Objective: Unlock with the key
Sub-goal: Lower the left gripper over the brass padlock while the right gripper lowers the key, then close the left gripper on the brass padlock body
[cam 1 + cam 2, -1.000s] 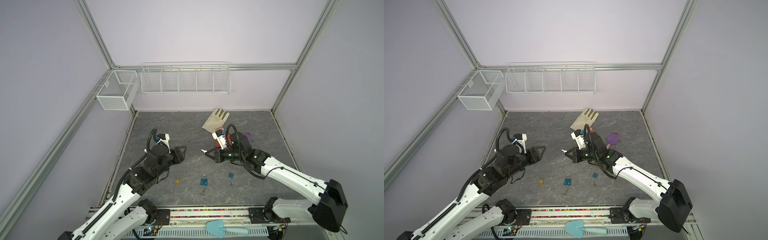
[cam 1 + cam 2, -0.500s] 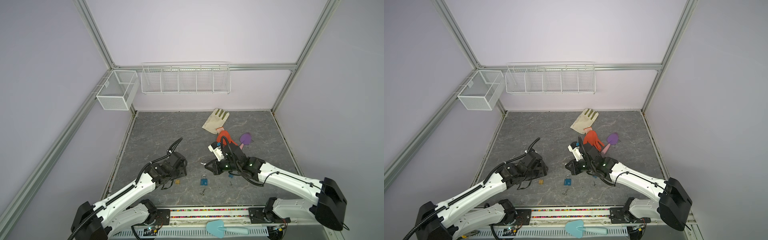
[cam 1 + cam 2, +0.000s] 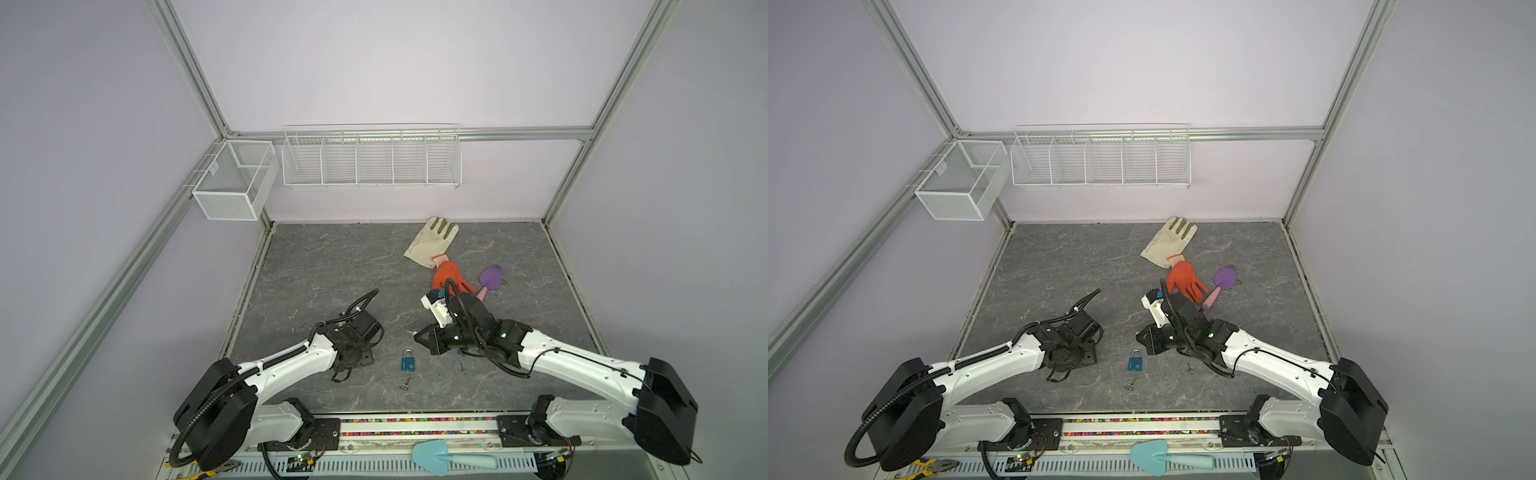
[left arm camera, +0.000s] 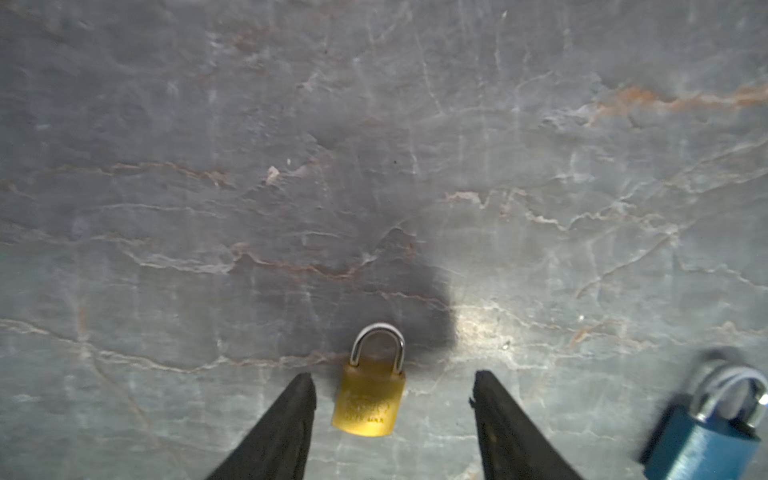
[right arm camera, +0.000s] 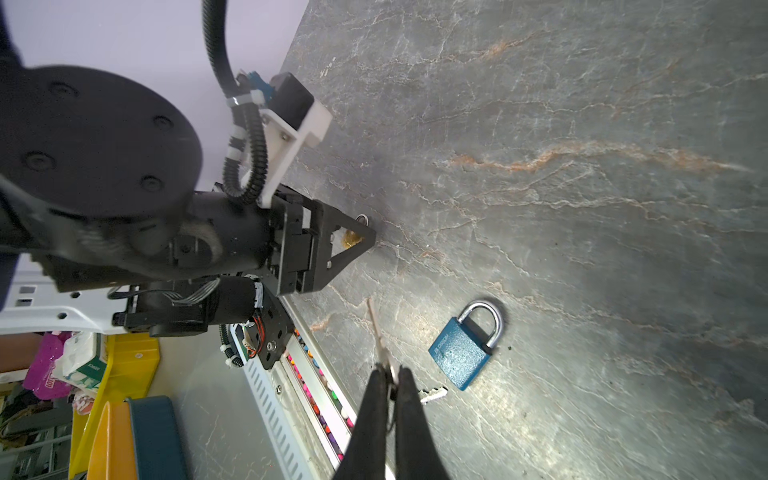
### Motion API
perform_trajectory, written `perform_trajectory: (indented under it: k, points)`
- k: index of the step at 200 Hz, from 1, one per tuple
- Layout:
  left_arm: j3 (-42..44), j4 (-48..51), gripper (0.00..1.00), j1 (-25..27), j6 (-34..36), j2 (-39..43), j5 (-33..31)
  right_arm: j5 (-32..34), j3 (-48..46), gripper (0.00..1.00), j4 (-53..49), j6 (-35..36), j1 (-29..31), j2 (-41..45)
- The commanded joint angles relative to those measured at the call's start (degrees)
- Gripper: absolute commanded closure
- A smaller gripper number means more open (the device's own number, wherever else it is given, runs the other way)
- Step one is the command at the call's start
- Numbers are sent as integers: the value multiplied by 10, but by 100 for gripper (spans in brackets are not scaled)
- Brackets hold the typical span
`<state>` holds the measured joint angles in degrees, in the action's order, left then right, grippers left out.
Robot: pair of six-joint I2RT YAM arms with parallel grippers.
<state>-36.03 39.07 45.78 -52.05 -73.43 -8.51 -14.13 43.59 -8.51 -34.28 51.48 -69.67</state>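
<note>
Both top views give you the whole counter point(image 3: 332, 266) from high above its near edge, facing the far wall point(image 3: 374, 83). Your left wrist camera hangs close over the gold padlock point(image 4: 369, 399); both wrist views share the blue padlock point(image 5: 461, 353).

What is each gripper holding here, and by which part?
Right gripper pinches a key by its head, blade sticking out. Left gripper holds nothing.

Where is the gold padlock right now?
The gold padlock lies flat on the table's left side, between the tips of the open left gripper in the left wrist view, with the blue padlock nearby.
</note>
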Motion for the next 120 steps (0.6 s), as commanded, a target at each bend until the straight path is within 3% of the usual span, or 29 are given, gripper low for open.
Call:
perform_trajectory:
  k: [1,66,120]
  points:
    - [10,-14,40,1,-16,-13,3,10,-10,94,-1,-1,4,18]
    - [4,-7,56,6,-25,-17,8,17,-10,94,-10,3,3,23]
    - [-8,13,61,8,-25,-44,-13,24,-11,94,-16,4,3,30]
